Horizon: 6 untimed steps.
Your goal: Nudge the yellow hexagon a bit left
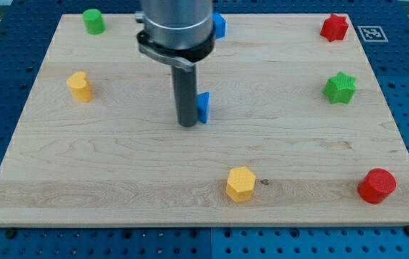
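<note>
The yellow hexagon (pixel 240 184) sits on the wooden board near the view's bottom, a little right of centre. My tip (pixel 187 125) is at the board's middle, above and to the left of the hexagon, well apart from it. A blue block (pixel 204 106) stands right next to the rod on its right side, partly hidden by it.
A yellow block (pixel 80 86) is at the left, a green cylinder (pixel 93 21) at the top left, a second blue block (pixel 219 26) at the top behind the arm. A red star (pixel 334 28), a green star (pixel 340 88) and a red cylinder (pixel 376 186) stand along the right.
</note>
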Motion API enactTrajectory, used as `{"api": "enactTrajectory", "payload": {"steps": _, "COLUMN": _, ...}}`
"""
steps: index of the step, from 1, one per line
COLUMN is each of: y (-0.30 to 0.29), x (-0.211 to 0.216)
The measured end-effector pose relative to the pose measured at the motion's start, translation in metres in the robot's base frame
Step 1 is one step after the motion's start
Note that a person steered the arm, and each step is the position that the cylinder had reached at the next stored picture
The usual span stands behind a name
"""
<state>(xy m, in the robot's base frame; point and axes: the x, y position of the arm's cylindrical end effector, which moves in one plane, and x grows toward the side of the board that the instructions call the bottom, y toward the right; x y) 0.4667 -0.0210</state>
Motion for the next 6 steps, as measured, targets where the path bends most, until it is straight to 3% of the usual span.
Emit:
{"api": "enactTrajectory", "payload": {"steps": 2, "y": 0.070, "x": 0.020}}
{"api": "enactTrajectory", "payload": {"steps": 4, "y": 0.127, "x": 0.083}}
{"api": "enactTrajectory", "payload": {"steps": 6, "y": 0.108, "x": 0.105}}
